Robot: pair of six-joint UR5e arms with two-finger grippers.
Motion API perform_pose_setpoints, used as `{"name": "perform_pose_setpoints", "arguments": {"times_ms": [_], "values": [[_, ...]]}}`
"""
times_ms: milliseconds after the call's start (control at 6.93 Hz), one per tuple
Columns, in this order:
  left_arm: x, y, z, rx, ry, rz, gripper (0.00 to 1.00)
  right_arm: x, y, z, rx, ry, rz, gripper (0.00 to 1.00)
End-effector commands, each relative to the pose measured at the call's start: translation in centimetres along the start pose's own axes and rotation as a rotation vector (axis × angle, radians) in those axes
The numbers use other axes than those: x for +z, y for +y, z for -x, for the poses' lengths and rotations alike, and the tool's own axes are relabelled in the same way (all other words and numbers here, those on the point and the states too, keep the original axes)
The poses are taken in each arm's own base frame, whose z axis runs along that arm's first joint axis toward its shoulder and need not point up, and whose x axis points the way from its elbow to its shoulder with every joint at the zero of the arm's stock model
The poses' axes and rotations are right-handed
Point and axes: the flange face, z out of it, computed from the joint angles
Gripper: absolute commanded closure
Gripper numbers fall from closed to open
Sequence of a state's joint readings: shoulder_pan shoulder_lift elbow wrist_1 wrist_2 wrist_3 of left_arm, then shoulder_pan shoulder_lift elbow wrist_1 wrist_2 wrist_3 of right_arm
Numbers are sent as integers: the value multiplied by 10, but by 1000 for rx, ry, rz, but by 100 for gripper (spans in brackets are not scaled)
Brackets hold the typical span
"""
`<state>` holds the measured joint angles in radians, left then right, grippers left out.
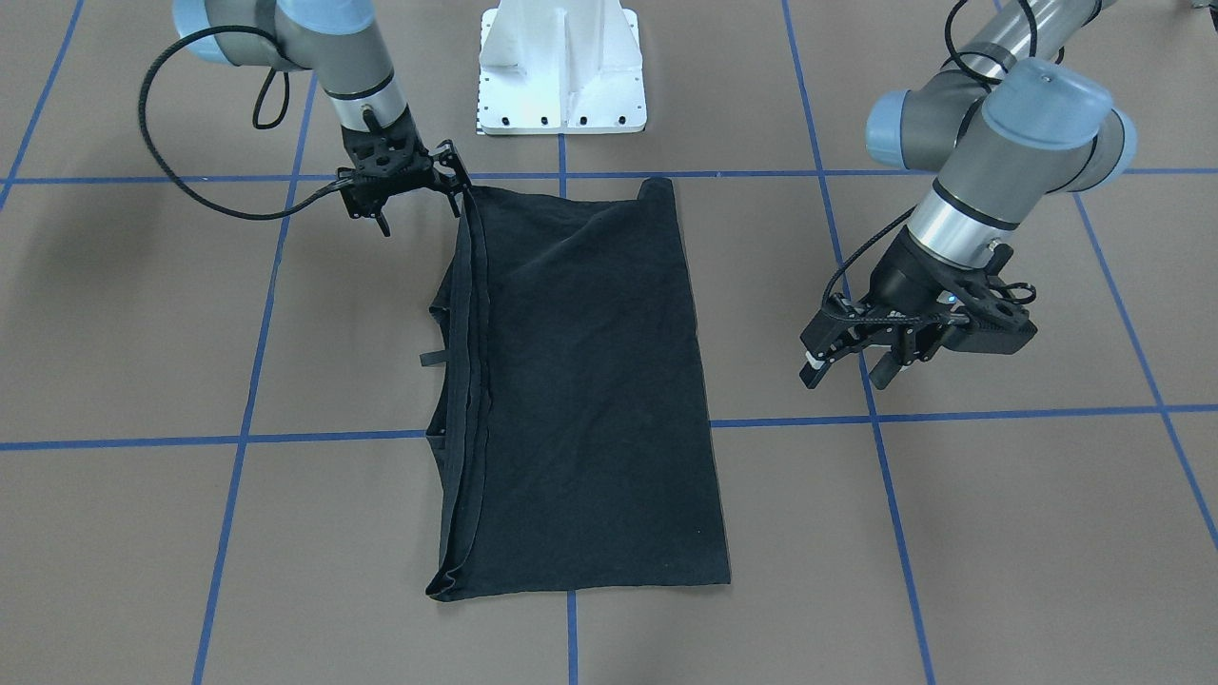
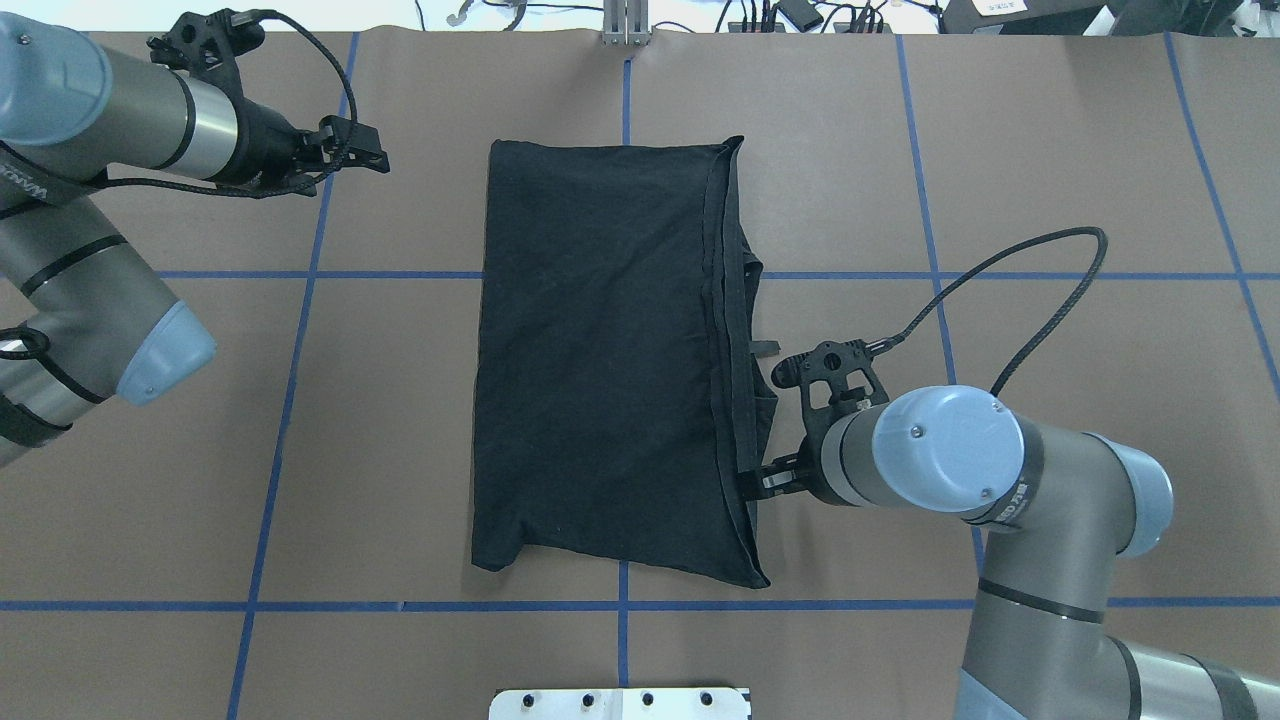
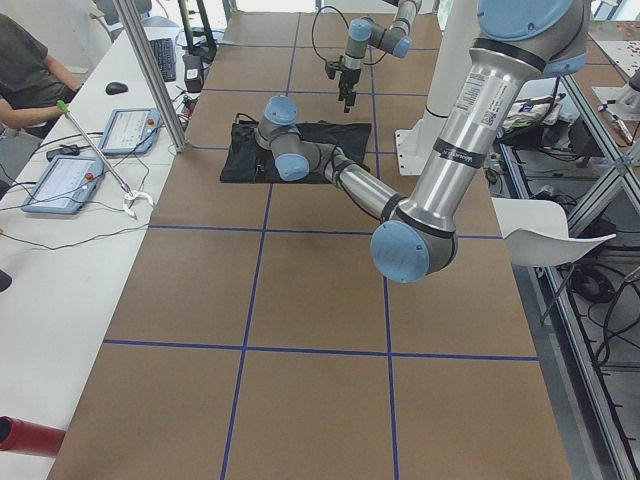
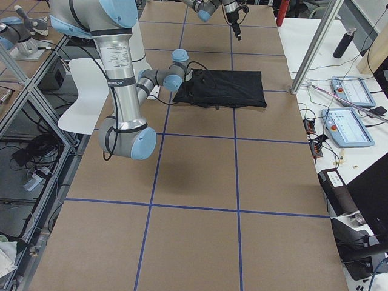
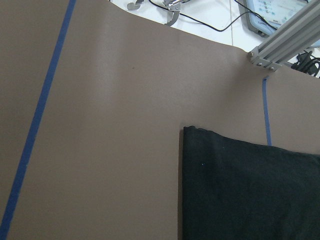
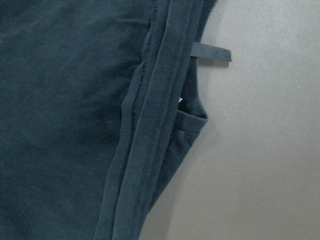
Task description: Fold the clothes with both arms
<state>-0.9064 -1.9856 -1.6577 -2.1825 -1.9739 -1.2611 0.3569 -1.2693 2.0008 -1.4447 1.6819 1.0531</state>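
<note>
T-shirt (image 1: 590,381) black, folded flat | right pincer (image 1: 460,177) at edge | left pincer (image 1: 847,373) apart

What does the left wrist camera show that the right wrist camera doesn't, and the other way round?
Only the left wrist view: one corner of the T-shirt, a long blue tape line, an aluminium post and cables past the table's far edge. Only the right wrist view: the stacked folded edges, a bit of sleeve and a small strap poking out sideways. Both: the black T-shirt lying on the brown table.
</note>
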Motion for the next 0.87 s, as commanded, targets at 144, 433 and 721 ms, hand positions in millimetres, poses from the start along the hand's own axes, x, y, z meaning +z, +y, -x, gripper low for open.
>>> {"name": "perform_pose_setpoints", "arguments": {"times_ms": [144,433,721], "values": [[-1,2,2,1,0,0,0,0,1,63,-78,107,63,0],[-1,2,2,1,0,0,0,21,4,66,-87,145,82,0],[-1,2,2,1,0,0,0,37,4,68,-88,166,104,0]]}}
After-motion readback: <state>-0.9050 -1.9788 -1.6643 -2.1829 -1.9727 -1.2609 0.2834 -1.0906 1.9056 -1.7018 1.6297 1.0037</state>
